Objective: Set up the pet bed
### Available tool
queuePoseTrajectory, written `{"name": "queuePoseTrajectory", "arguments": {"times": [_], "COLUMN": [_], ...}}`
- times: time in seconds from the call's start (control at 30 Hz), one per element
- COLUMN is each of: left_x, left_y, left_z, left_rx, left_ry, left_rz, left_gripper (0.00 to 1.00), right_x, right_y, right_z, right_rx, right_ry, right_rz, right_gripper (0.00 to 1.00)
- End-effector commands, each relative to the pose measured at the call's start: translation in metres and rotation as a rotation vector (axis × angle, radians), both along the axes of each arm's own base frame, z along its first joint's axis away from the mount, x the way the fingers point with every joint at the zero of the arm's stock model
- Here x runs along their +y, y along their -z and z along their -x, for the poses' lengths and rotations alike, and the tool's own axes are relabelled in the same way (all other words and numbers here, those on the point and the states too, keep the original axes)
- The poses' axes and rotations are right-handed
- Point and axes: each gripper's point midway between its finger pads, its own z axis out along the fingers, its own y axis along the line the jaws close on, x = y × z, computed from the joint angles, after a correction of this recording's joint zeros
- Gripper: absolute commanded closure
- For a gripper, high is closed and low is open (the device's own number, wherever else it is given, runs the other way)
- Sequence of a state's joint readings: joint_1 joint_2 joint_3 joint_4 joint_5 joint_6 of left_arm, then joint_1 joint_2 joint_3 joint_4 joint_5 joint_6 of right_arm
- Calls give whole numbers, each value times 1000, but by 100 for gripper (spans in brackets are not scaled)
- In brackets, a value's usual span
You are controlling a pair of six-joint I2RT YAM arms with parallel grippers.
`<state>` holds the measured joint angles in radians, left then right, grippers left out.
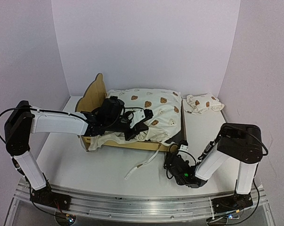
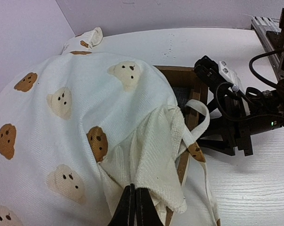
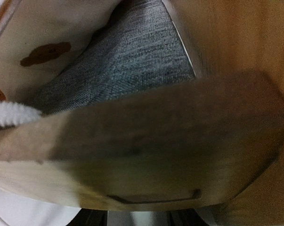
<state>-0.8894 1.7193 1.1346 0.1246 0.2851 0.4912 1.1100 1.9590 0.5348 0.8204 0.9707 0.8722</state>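
- Pet bed (image 1: 156, 107): stands at mid-table (image 1: 104, 165), between the two arms. Its long axis runs across the top view, with the bear-eared headboard (image 1: 95, 93) at the left end and the foot end to the right.
- Mattress cushion (image 2: 71, 108): heaped over the frame, not lying flat. At the foot end the dark grey base (image 3: 132, 52) shows bare.
- Left gripper (image 2: 134, 197): fingers clenched, apparently pinching the cushion's ruffled edge at the near side rail.
- Right gripper (image 1: 176, 151): at the near foot corner, hard against the plywood rail (image 3: 156, 141). Whether its fingers grasp the rail cannot be told.
- Step in hand, as judged: spreading the cushion into the frame. It is best done by drawing the pinched ruffle along the long axis toward the bare foot corner, keeping it low so the hem drops inside the rail. The frame should be steadied at that corner to stop it sliding.
- Loose tie (image 1: 142, 165): trails onto the table and may snag.
- Pillow (image 1: 204, 103): lies apart, beyond the foot end.
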Motion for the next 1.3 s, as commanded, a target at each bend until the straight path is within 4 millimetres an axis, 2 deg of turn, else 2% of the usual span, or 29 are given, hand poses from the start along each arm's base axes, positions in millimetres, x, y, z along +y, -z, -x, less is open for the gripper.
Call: {"name": "queuePoseTrajectory", "arguments": {"times": [0.0,0.17,0.23,0.3,0.43,0.47,0.6,0.7,0.87,1.03,1.17,1.27], "left_x": [-10,-9,-9,-9,-8,-8,-6,-7,-9,-11,-13,-14], "left_y": [-30,-26,-26,-27,-30,-30,-32,-34,-35,-37,-34,-26], "left_z": [-9,-7,-7,-8,-10,-11,-14,-14,-13,-13,-13,-9], "left_rx": [-44,-22,-24,-29,-39,-40,-48,-53,-51,-55,-44,-26], "left_ry": [-5,-3,-6,-9,-16,-19,-28,-24,-13,-7,-3,21], "left_rz": [75,71,69,70,71,70,74,80,86,97,98,81], "left_gripper": [100,100,100,100,100,100,100,100,100,100,100,100], "right_x": [14,21,21,15,-7,-11,-15,-19,-34,-55,-55,-35], "right_y": [13,14,16,21,34,35,30,26,26,18,0,-27], "right_z": [-4,-19,-23,-26,-25,-23,-14,1,39,68,67,61], "right_rx": [25,1,-6,-13,-13,-11,29,101,298,388,334,258], "right_ry": [-13,24,53,105,204,212,169,114,54,-1,-77,-215], "right_rz": [-78,-138,-158,-187,-241,-248,-263,-283,-209,-163,-122,-46], "right_gripper": [55,50,52,62,97,100,100,100,100,100,100,100]}}
